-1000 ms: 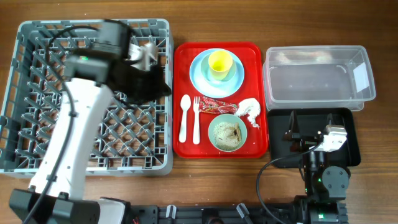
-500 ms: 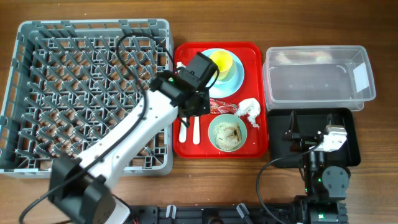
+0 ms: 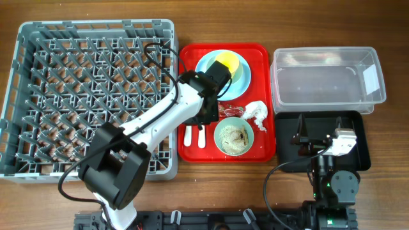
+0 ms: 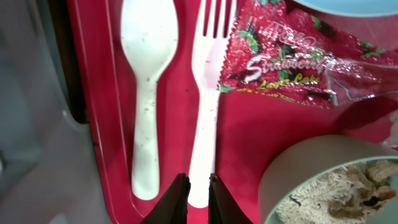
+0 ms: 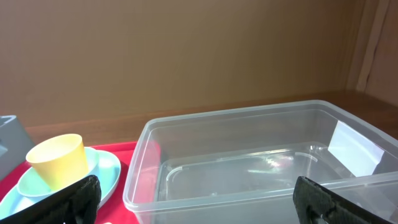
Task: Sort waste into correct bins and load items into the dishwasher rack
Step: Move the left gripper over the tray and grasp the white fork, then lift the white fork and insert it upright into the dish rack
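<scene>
Left claw (image 4: 194,193): positioned over the red serving tray (image 4: 249,137), directly above the handle end of the white fork (image 4: 205,112). Its fingers stand close together with a slim gap, and the fork handle shows in that gap. Whether they pinch the handle cannot be told.

Fork lies flat on the serving tray, just beside the white spoon (image 4: 149,93), the two parallel. The red snack wrapper (image 4: 292,62) overlaps the fork's tines on one side. The pale green bowl (image 4: 311,168) sits near the wrapper and holds rice-like scraps (image 4: 348,186).

Light blue plate (image 3: 239,80) is at the tray's far end, with the yellow cup (image 3: 229,62) upright on it. The crumpled tissue (image 3: 257,114) lies between plate and bowl.

Right claw (image 5: 200,202): released, fingers spread wide, held raised over the black tray (image 3: 361,147), facing the clear tub (image 3: 278,83).

Grey rack (image 3: 96,25) stands on the table (image 3: 390,191), beside the serving tray.
</scene>
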Robot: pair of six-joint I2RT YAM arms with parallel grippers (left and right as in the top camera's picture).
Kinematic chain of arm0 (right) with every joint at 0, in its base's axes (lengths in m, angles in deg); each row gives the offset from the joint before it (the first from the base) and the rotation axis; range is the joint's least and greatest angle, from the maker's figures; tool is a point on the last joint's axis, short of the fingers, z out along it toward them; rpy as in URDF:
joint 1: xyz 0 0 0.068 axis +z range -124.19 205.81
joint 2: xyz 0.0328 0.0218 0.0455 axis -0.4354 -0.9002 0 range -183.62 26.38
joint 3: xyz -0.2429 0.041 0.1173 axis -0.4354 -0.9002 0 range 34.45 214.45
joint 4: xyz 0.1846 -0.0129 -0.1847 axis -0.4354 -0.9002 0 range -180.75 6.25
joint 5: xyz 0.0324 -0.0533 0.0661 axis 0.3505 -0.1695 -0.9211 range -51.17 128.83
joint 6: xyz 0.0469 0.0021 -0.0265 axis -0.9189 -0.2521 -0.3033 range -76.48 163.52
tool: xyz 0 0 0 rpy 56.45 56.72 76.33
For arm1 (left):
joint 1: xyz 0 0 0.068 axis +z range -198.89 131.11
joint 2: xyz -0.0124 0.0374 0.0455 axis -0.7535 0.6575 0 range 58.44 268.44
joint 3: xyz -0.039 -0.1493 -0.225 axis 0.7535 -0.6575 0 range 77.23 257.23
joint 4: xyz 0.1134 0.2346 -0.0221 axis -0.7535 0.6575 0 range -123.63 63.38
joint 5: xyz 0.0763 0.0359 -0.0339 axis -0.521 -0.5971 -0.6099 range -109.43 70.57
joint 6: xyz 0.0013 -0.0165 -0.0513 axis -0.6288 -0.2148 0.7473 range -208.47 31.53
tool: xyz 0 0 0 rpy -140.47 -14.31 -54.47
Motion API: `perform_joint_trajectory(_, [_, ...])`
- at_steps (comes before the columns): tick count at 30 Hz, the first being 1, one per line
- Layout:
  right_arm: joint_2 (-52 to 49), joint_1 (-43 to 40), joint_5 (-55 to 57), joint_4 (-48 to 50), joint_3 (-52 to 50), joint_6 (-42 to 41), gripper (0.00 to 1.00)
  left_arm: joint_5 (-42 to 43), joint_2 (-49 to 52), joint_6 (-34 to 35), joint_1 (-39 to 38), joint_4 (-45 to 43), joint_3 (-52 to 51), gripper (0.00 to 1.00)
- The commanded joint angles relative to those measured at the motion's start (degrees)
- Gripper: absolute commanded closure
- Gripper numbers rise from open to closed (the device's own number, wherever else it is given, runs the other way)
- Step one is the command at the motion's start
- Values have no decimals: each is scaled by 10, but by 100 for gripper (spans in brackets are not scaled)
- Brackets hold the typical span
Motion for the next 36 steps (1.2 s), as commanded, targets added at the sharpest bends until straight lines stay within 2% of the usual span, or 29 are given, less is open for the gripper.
perform_joint_trajectory(1, [2, 1, 8, 2, -1, -10, 0, -12, 7, 10, -18, -12, -9, 88])
perform_joint_trajectory(8, [2, 1, 8, 2, -1, -10, 0, -37, 7, 10, -31, -65, -56, 87])
perform_joint_trajectory(12, [2, 1, 8, 2, -1, -10, 0, -42, 7, 10, -29, -88, -70, 80])
perform_joint_trajectory(17, [2, 1, 8, 2, -1, -10, 0, -42, 7, 10, -29, -103, -84, 80])
perform_joint_trajectory(27, [2, 1, 8, 2, -1, -10, 0, -42, 7, 10, -29, -221, -178, 79])
perform_joint_trajectory(30, [2, 1, 8, 2, -1, -10, 0, -42, 7, 10, -29, -222, -179, 86])
perform_joint_trajectory(32, [2, 1, 8, 2, -1, -10, 0, -42, 7, 10, -29, -222, -178, 96])
perform_joint_trajectory(36, [2, 1, 8, 2, -1, -10, 0, -53, 1, 9, -24, -216, -167, 96])
